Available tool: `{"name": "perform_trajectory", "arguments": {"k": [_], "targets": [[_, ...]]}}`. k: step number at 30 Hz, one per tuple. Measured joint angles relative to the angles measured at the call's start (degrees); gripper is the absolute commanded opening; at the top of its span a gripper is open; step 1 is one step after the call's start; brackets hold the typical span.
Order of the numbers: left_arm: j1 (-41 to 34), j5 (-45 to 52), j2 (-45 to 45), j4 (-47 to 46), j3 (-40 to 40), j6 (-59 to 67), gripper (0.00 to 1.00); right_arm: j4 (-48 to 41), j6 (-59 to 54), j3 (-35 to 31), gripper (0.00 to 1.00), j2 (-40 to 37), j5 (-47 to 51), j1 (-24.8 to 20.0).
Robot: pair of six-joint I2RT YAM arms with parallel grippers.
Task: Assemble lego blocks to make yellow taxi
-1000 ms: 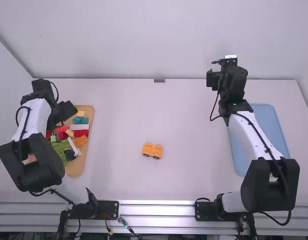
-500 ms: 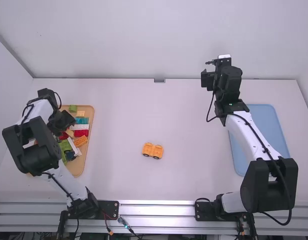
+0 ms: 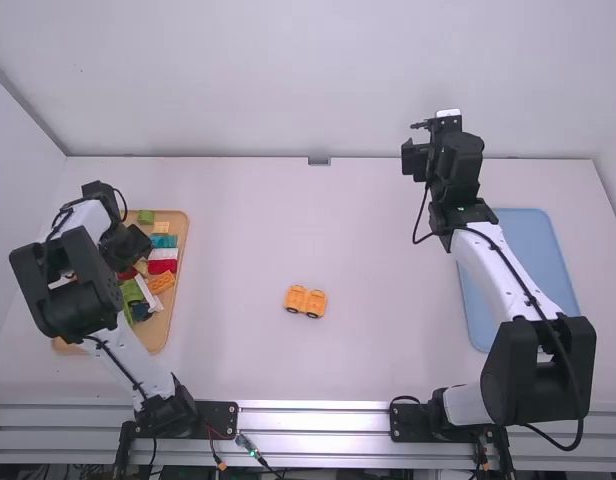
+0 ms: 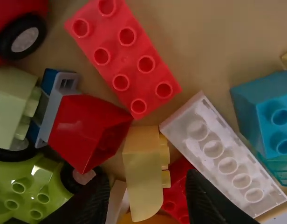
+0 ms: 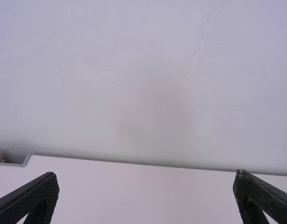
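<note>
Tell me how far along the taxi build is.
Done: a wheeled yellow-orange body stands mid-table. In hand: nothing; the left gripper is open around a yellow block among the loose bricks, and the right gripper is open. Remaining: probably gripping that block and adding it to the body.

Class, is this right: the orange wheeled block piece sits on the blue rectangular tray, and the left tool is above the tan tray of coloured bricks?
No: the high view shows the orange piece on the white table. The left tool is above the tan tray.
</note>
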Motion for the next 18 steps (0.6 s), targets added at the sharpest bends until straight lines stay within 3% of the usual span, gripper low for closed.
{"name": "perform_trajectory", "arguments": {"k": [4,5,7,18], "targets": [[0.0,0.0,0.0,2.0,-0.7,0.0,0.44,0.0,0.0,0.0,0.99,0.0,0.0,0.0],[0.0,0.0,0.0,2.5,-1.6,0.0,0.39,0.0,0.0,0.0,0.99,0.0,0.0,0.0],[0.0,0.0,0.0,2.6,-2.4,0.0,0.38,0.0,0.0,0.0,0.99,0.0,0.0,0.0],[0.0,-0.4,0.0,7.5,-6.0,-0.2,0.38,0.3,0.0,0.0,0.99,0.0,0.0,0.0]]}}
